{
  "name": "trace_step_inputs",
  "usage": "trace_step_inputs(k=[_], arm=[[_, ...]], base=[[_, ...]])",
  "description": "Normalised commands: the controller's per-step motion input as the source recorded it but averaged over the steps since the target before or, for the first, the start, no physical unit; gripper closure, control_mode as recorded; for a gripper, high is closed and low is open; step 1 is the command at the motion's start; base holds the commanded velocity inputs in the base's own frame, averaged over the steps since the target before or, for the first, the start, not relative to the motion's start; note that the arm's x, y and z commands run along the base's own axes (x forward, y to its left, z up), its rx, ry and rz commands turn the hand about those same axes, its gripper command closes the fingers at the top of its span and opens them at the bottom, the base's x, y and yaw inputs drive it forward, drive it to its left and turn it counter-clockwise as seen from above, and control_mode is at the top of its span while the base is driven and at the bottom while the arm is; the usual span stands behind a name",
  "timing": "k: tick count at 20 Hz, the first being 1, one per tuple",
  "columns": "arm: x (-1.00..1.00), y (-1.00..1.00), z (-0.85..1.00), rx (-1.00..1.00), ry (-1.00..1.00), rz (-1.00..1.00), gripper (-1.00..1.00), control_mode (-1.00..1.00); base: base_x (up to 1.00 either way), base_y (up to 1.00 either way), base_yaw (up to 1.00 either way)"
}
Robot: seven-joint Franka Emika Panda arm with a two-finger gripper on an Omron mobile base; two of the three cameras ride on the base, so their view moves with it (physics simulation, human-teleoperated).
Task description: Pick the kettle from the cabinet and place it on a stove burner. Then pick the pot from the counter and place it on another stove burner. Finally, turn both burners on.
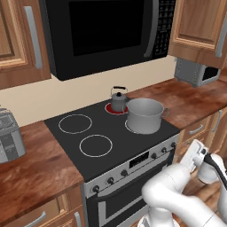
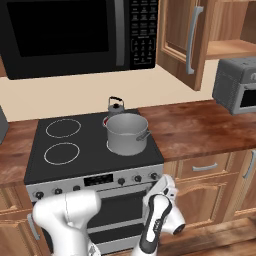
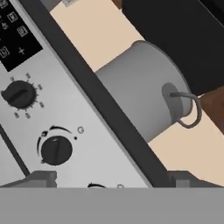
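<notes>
The small dark kettle (image 1: 118, 99) (image 2: 115, 107) stands on the rear right burner (image 1: 111, 109), which glows red. In front of it the wide grey pot (image 1: 144, 115) (image 2: 126, 134) (image 3: 144, 94) rests on the front right burner, whose ring is white at its left edge. My gripper (image 1: 189, 150) (image 2: 161, 183) (image 3: 113, 181) is open and holds nothing. It hangs low in front of the stove's right end, facing the black knobs (image 3: 55, 150) on the front panel. Two knobs and the pot's loop handle (image 3: 189, 109) appear in the hand view.
The two left burners (image 1: 75, 123) (image 2: 62, 153) are bare rings. The cabinet (image 2: 186, 40) at upper right stands with its door open over a toaster oven (image 2: 239, 85). A microwave (image 1: 104, 31) hangs above the stove. A toaster (image 1: 9, 137) sits at left.
</notes>
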Motion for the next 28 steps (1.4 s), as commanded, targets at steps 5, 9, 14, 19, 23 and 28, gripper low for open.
trace_step_inputs(k=[5, 9, 14, 19, 23, 28], arm=[[0.22, -0.08, -0.04, 0.09, 0.12, 0.0, -1.0, -1.0], [0.28, 0.0, -0.03, 0.09, 0.17, 0.0, -1.0, -1.0], [0.24, 0.0, -0.05, 0.1, 0.17, 0.0, -1.0, -1.0], [0.13, 0.0, -0.12, 0.1, 0.16, 0.0, -1.0, -1.0], [0.07, 0.0, -0.14, 0.12, 0.15, 0.0, -1.0, -1.0], [0.08, 0.0, -0.06, 0.11, 0.12, -0.02, -1.0, -1.0]], base=[[0.0, 0.0, 0.0], [0.0, 0.0, 0.0], [0.0, 0.0, 0.0], [0.0, 0.0, 0.0], [0.0, 0.0, 0.0], [0.0, 0.0, 0.0]])
